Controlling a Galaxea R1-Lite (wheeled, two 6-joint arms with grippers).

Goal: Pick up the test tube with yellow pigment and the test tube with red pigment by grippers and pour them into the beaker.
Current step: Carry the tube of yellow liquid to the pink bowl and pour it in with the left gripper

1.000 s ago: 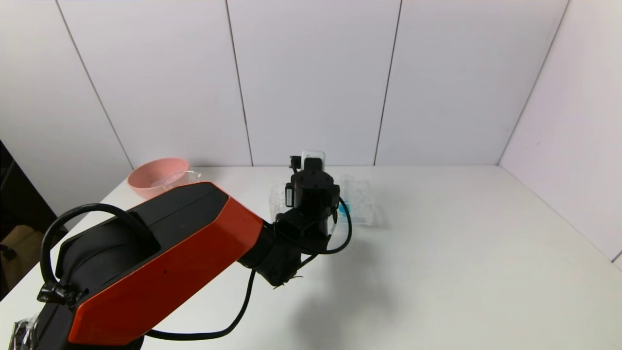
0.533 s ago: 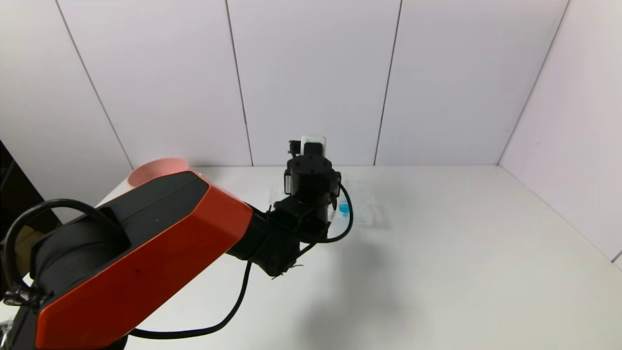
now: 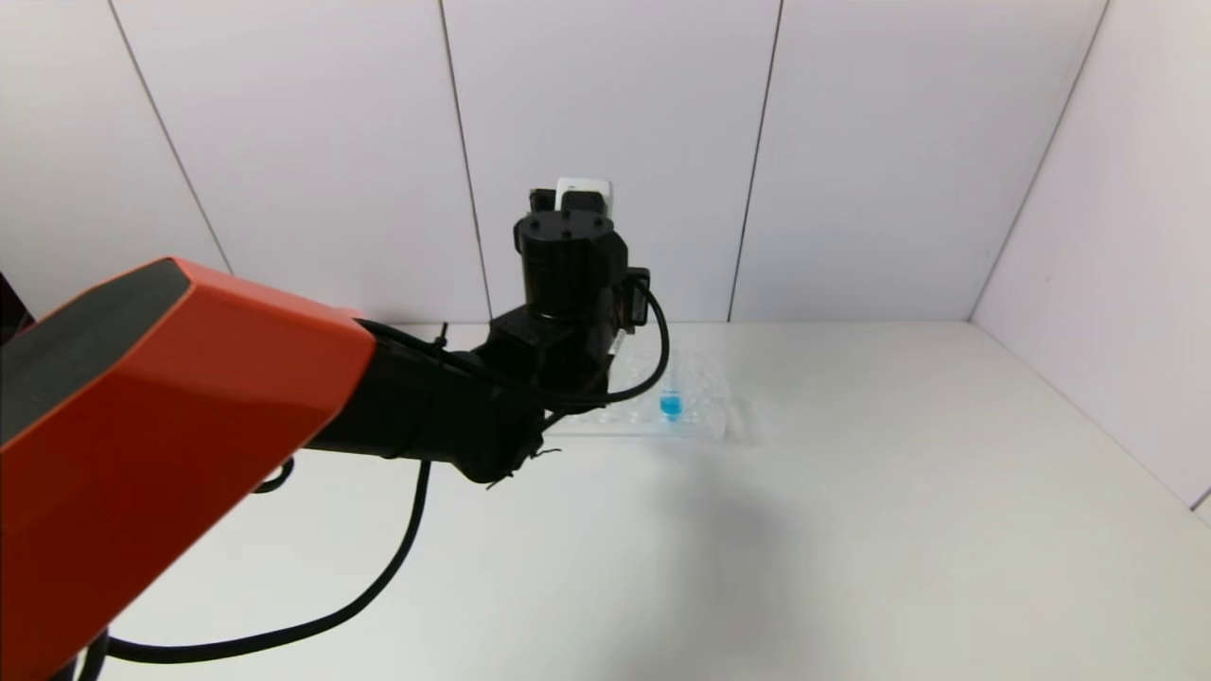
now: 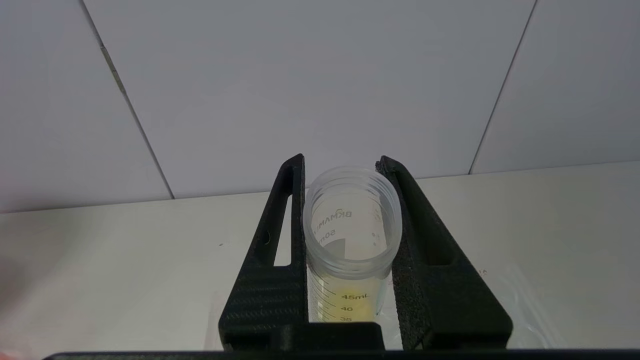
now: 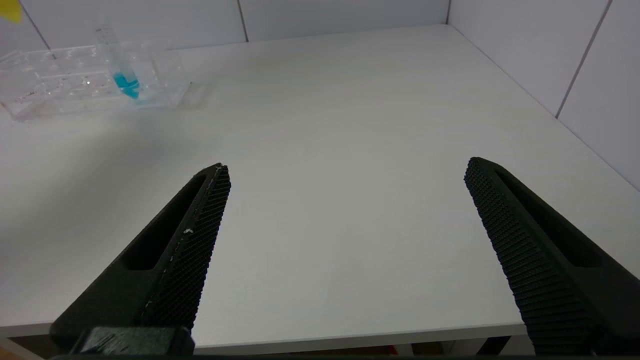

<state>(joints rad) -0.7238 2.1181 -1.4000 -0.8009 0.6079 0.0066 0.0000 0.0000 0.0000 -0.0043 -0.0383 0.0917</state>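
My left gripper [image 4: 341, 164] is shut on the test tube with yellow pigment [image 4: 350, 235]. The tube stands upright between the jaws with its open mouth towards the camera, and yellow liquid shows low down by the 45 mL mark. In the head view only the left arm's wrist [image 3: 566, 255] shows, raised above the left end of the clear tube rack [image 3: 705, 421]; its fingers and the tube are hidden behind it. My right gripper [image 5: 345, 167] is open and empty, low over the table's front edge. The test tube with red pigment and the beaker are out of view.
A tube with blue liquid [image 3: 671, 405] stands in the rack, and both also show in the right wrist view, tube [image 5: 125, 82] and rack [image 5: 60, 90]. The orange-and-black left arm [image 3: 170, 397] hides the table's back left. White walls close the back and right.
My left arm has risen well above the rack, lifting the yellow tube with it. The arm now hides the pink bowl at the back left.
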